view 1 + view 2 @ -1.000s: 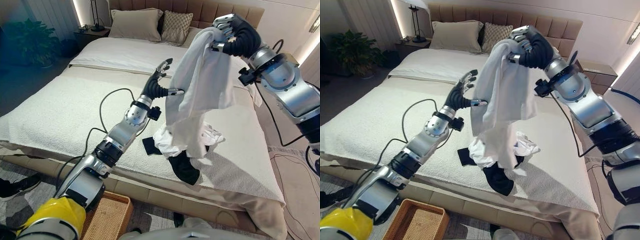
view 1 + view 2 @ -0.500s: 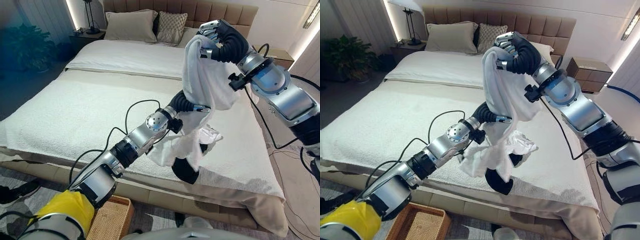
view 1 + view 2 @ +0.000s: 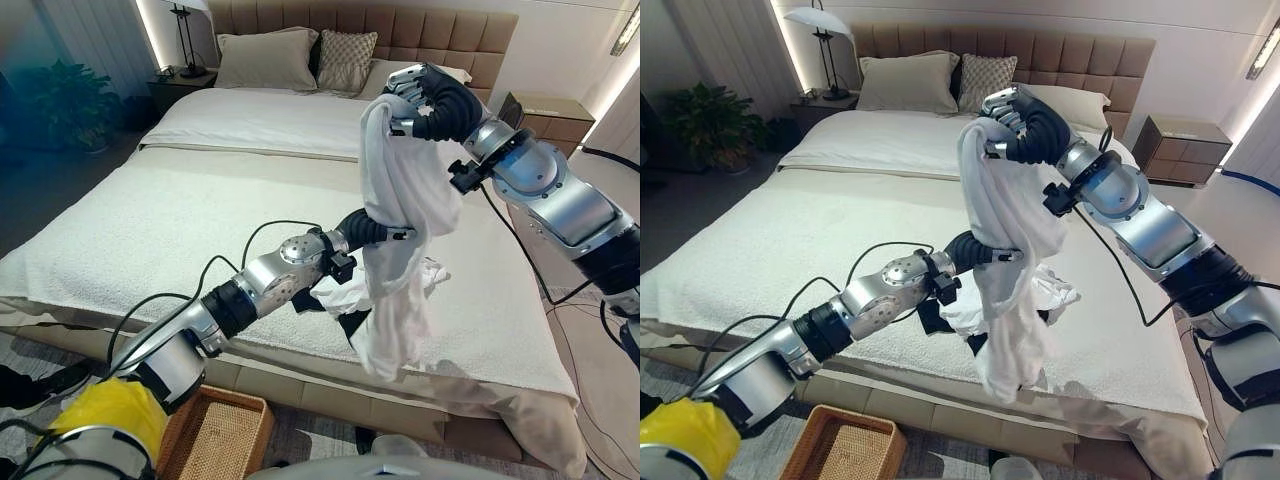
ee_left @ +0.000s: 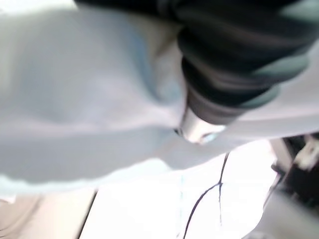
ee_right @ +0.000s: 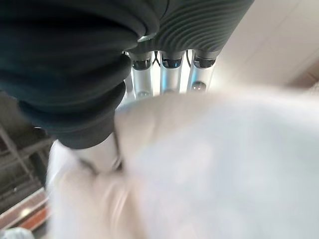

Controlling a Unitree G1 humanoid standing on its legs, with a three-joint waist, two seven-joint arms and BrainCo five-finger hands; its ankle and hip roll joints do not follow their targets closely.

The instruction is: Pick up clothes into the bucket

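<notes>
One white garment [image 3: 1012, 230] hangs lengthwise downward from right hand [image 3: 1015, 125].

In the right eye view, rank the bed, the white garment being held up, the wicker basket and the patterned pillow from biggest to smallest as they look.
1. bed
2. white garment
3. and 4. wicker basket and patterned pillow: unsure. The basket is cut off by the frame edge and nearer the camera; the pillow lies far back.

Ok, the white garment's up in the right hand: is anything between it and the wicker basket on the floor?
The left hand reaches to the middle of the hanging white garment, held high by the right hand. The wicker basket sits on the floor below the bed's near edge, so the garment must clear that edge first.
</notes>
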